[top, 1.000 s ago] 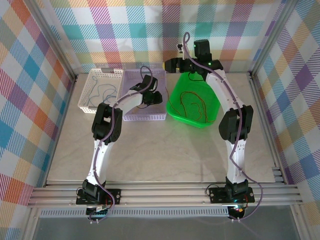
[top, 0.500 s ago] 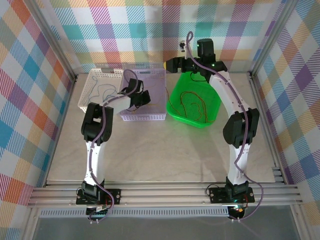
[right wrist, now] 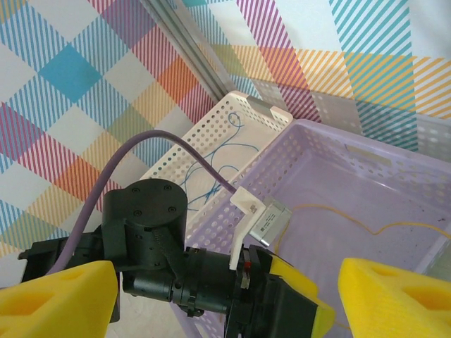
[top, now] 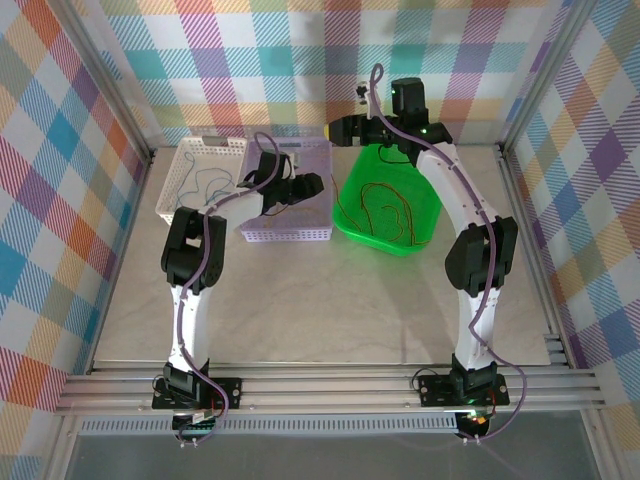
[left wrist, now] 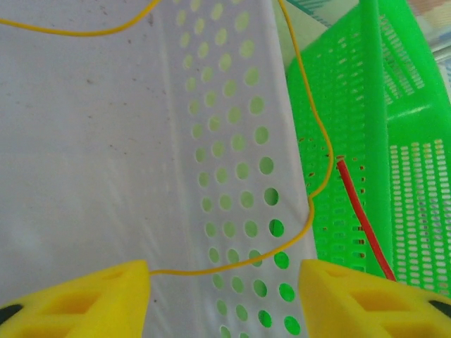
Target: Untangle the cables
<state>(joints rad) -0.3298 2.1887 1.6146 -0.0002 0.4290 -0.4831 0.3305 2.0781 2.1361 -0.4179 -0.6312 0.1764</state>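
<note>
Left gripper (left wrist: 224, 271), jaws apart after just letting go, hung low inside the lavender basket (left wrist: 225, 141). The yellow cable (left wrist: 246, 260) ran loose from beside its left finger up the perforated wall, so that strand was not yet delivered or sorted. The right gripper (top: 345, 128) had its fingers spread wide and empty at the far rim of the green basket (top: 385, 245). Contents: white basket (top: 172, 195), blue cable (top: 205, 185); lavender basket, yellow cable; green basket, red cable (left wrist: 365, 218) with orange-yellow loops, apparently tangled and awaiting separation.
</note>
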